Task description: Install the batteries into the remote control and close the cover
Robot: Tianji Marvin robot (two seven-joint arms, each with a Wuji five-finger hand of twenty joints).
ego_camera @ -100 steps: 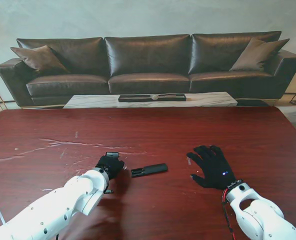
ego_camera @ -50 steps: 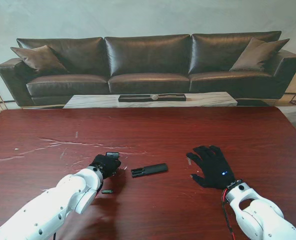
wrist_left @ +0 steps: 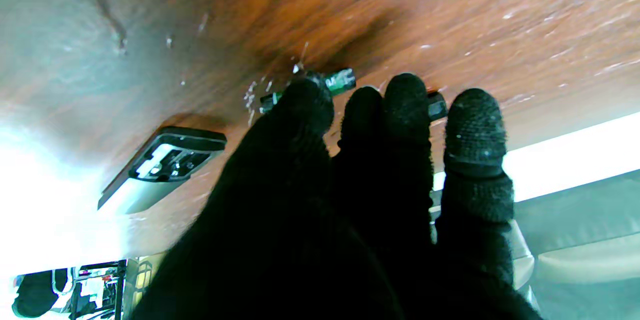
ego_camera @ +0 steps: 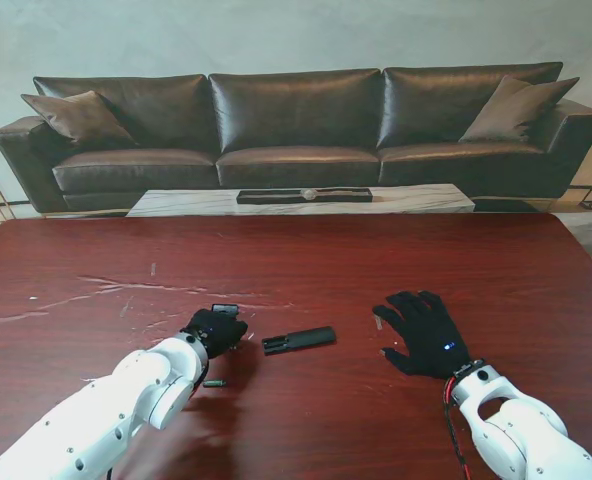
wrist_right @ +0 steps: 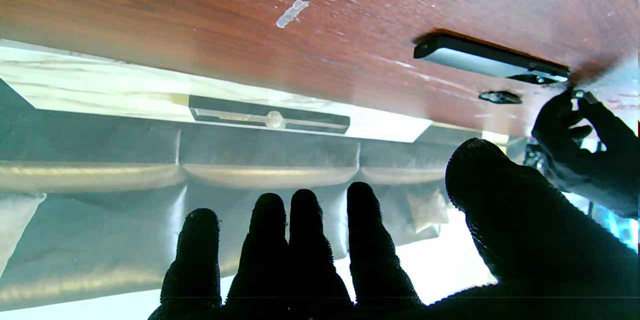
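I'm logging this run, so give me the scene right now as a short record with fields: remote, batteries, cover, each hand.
remote: remote control lies on the table between the hands, battery bay open and seemingly empty in the left wrist view
batteries: one battery at the left hand's fingers; another small one beside the left forearm
cover: small dark piece just beyond the left hand, likely the cover
left hand: left hand curled over a battery, grasp unclear
right hand: right hand flat, spread, holding nothing
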